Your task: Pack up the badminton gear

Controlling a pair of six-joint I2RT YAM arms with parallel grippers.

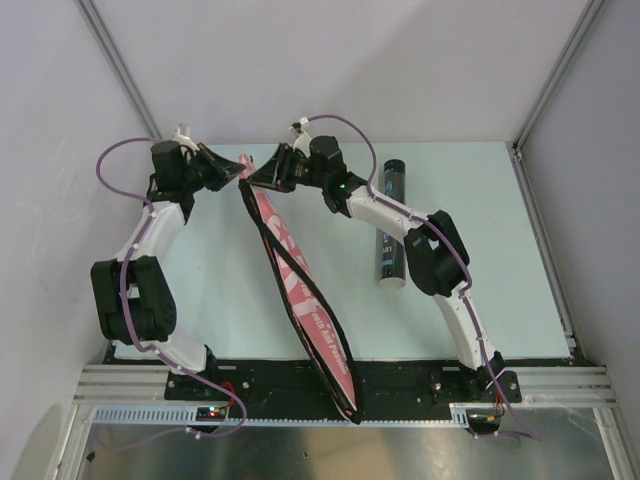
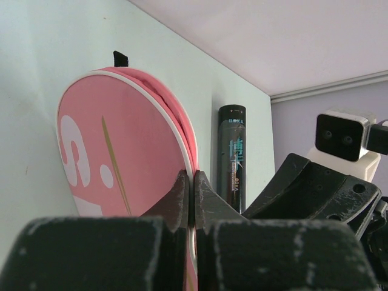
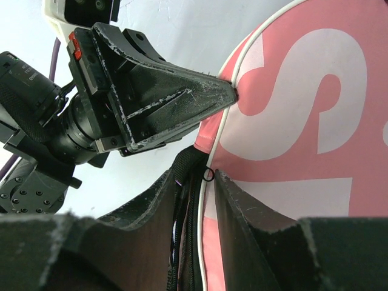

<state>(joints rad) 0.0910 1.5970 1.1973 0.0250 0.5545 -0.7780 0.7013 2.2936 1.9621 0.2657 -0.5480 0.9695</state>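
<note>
Pale table (image 2: 36, 73), racket case (image 2: 121, 151) rim in left hand (image 2: 191, 185)

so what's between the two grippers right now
The rounded end of the racket case: the left gripper pinches its rim, the right gripper straddles its edge, clearest in the right wrist view.

Centre strip: racket case (image 1: 300, 290) stands on edge, slanting from far middle to near rail, a long wall splitting the table (image 1: 520, 290).
Far tip of case: crowded! Left gripper (image 1: 233, 170) pinches the rim, right gripper (image 1: 258, 178) noses in opposite, jaws either side of the edge; nothing passes between them.
Left of case: bare tabletop up to the left arm (image 1: 150, 240).
Right of case: right arm (image 1: 440, 260) slants across, black tube (image 1: 392, 225) lying just beside it.
Far right: open surface beyond the tube.
</note>
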